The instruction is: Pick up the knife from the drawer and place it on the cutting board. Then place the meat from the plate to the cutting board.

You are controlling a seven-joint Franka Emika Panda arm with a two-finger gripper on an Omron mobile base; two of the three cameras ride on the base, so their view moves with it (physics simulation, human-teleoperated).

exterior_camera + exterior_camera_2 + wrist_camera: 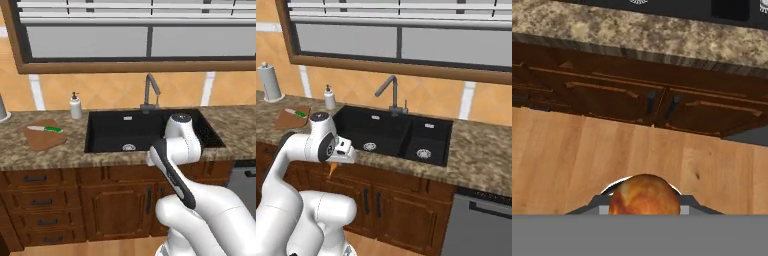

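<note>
Meat (644, 195) half-cropped — tool (644, 209) clamps it

A rendered home kitchen: speckled granite worktop (30, 155) over brown wooden cabinets (115, 200); black double sink (401, 135) with grey tap (390, 92) set mid-worktop; soap dispenser (75, 106) at its back edge; paper towel roll (270, 82) and cutting board (44, 135) toward the left end; window (135, 35) above; dishwasher (481, 227) at right.

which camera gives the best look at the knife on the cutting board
The left base view: the knife lies in full on the cutting board, silver blade and green handle both distinct. In the right base view it is a small green-and-white sliver far off.
</note>
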